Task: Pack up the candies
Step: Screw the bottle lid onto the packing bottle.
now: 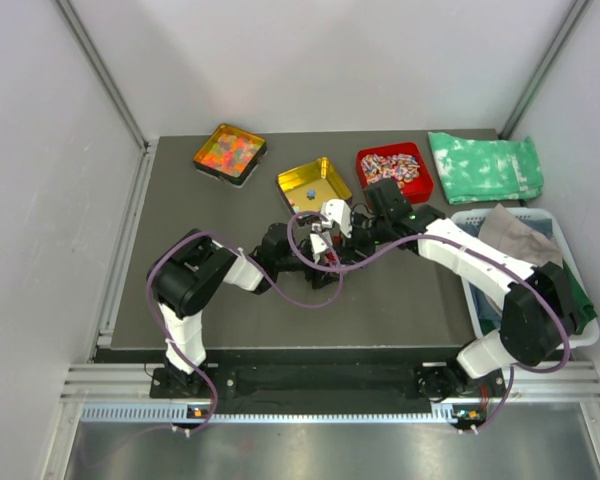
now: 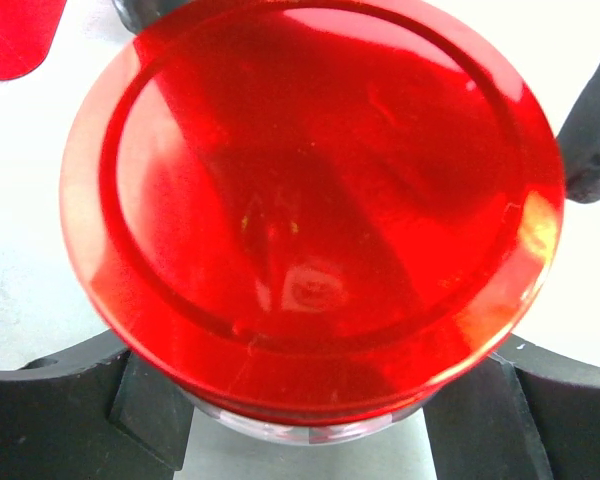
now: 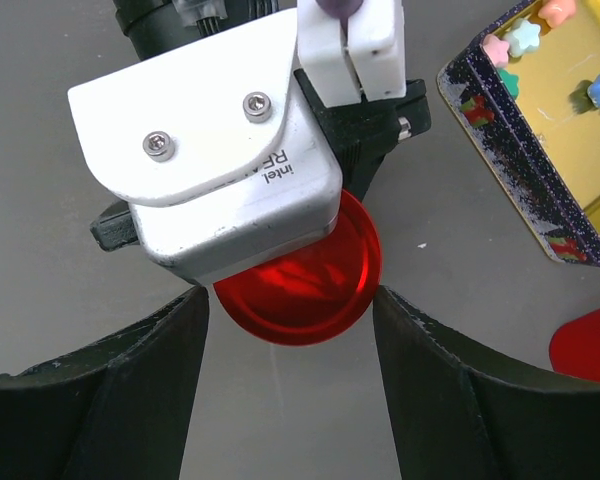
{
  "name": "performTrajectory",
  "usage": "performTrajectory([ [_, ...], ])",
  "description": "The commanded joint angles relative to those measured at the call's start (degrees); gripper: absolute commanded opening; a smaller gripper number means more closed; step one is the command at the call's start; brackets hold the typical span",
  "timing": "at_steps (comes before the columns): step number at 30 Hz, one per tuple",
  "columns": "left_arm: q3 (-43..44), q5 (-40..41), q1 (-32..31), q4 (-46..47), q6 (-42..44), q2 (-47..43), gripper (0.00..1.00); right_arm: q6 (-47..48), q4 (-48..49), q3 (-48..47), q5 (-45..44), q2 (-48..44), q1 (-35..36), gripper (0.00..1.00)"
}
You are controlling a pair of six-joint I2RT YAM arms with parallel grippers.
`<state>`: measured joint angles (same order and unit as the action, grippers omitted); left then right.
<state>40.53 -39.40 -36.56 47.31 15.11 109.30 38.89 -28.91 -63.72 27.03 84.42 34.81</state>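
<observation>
A clear jar with a round red lid sits mid-table, its contents hidden under the lid. My left gripper is shut on the jar body, its black fingers pressed to both sides below the lid. My right gripper is open, and the near edge of the red lid lies just between its fingertips. I cannot tell whether they touch it. A few small pink, blue and green candies lie in the yellow tin.
A tin of orange, red and green sweets stands at the back left. The red tray holds striped wrapped sweets. A green cloth lies at the back right. A white basket with cloths sits by the right edge.
</observation>
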Motion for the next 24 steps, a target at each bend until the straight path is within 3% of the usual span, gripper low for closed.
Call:
performTrajectory([
  [1, -0.46, 3.36, -0.01, -8.29, 1.94, 2.85, 0.57, 0.04, -1.15, -0.17, 2.86, -2.77, 2.02, 0.66],
  [18, -0.28, 3.45, -0.01, -8.73, 1.94, 3.03, 0.57, 1.62, -6.25, 2.37, -1.1, -5.06, 5.27, 0.68],
  [24, -0.28, 3.36, -0.01, -8.72, 1.85, 3.03, 0.57, 0.31, -2.4, 2.82, -5.65, -5.67, 5.27, 0.71],
])
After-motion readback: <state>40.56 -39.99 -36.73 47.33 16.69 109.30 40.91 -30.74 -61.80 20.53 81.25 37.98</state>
